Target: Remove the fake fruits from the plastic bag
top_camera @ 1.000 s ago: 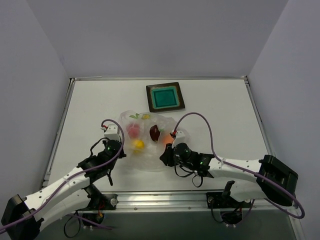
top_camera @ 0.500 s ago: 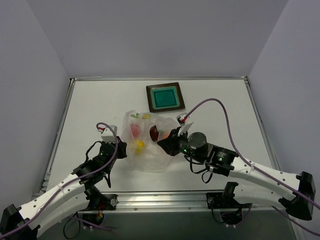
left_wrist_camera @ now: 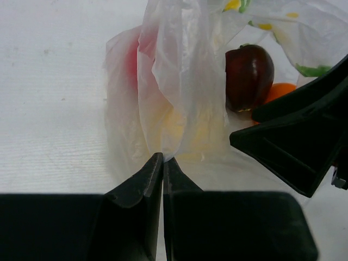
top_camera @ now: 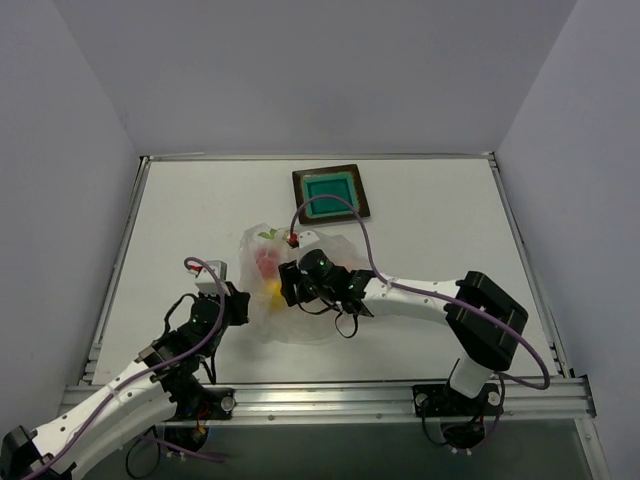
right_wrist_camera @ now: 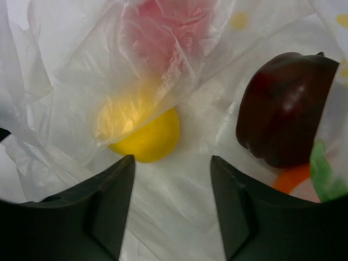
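The crinkly whitish plastic bag (top_camera: 305, 322) lies mid-table, holding the fake fruits. My left gripper (top_camera: 243, 305) is shut on a fold of the bag's left edge (left_wrist_camera: 163, 159). My right gripper (top_camera: 290, 287) is open inside the bag, its fingertips (right_wrist_camera: 126, 163) just short of the yellow fruit (right_wrist_camera: 149, 138), with only bag film between them. The dark maroon fruit (right_wrist_camera: 285, 109) lies to their right, with the orange fruit (right_wrist_camera: 291, 176) partly showing beneath it. The red fruit (right_wrist_camera: 168, 32) shows blurred through the film. From above I see the red fruit (top_camera: 266, 262) and the yellow fruit (top_camera: 274, 288).
A square teal tray with a dark brown rim (top_camera: 331, 171) sits beyond the bag near the table's far side. The right arm (top_camera: 420, 296) stretches across the bag from the right. Raised table edges run along the left (top_camera: 118, 262) and right (top_camera: 522, 255).
The right arm swung left over the bag and its gripper went from shut to open, now facing the yellow fruit. The left gripper drew slightly back towards the near edge, still pinching the bag.
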Controlling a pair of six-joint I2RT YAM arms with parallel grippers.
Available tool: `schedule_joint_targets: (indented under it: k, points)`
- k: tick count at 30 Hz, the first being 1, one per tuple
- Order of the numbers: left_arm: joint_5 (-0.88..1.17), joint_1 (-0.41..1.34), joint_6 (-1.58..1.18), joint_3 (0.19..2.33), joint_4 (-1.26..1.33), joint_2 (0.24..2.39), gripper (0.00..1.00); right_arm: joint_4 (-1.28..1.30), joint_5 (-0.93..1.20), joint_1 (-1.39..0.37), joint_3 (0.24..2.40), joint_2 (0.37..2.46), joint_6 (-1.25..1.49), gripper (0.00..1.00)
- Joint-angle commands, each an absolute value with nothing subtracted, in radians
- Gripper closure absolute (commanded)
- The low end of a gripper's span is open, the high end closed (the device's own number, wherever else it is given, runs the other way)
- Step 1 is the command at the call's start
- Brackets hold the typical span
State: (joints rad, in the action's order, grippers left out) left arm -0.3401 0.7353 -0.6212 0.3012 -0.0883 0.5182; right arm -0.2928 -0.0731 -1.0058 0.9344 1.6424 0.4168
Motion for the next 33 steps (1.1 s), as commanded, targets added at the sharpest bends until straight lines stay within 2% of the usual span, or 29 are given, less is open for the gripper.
schedule_joint_targets:
  k: [1,7,10,14,21,22,24,25,28,33]
  points:
    - [-0.345,0.735,-0.652,0.304,-0.120,0.491,0.98,-0.367,-0.023,-1.000,1.000,1.690,0.400,0.40]
    - [-0.330,0.736,-0.652,0.288,-0.150,0.453,0.98,-0.367,0.049,-1.009,1.054,1.784,0.396,0.16]
    - [-0.328,0.735,-0.653,0.287,-0.175,0.433,0.98,-0.357,0.077,-1.009,1.083,1.818,0.391,0.07]
    - [-0.333,0.735,-0.657,0.281,-0.205,0.400,0.98,-0.357,0.141,-1.011,1.117,1.853,0.390,0.02]
    - [-0.333,0.735,-0.666,0.288,-0.244,0.387,0.98,-0.370,0.147,-0.991,1.150,1.940,0.405,0.01]
    - [-0.330,0.735,-0.669,0.290,-0.250,0.390,0.97,-0.377,0.147,-0.988,1.154,1.956,0.410,0.04]
    - [-0.330,0.735,-0.672,0.293,-0.258,0.391,0.98,-0.405,0.124,-0.991,1.134,1.945,0.414,0.15]
    - [-0.330,0.735,-0.675,0.293,-0.264,0.391,0.98,-0.419,0.114,-0.992,1.120,1.910,0.420,0.28]
    - [-0.321,0.735,-0.677,0.295,-0.258,0.402,0.98,-0.416,0.060,-1.002,1.066,1.816,0.433,0.55]
    - [-0.314,0.735,-0.641,0.308,-0.204,0.483,0.98,-0.336,-0.008,-1.043,0.960,1.660,0.457,0.58]
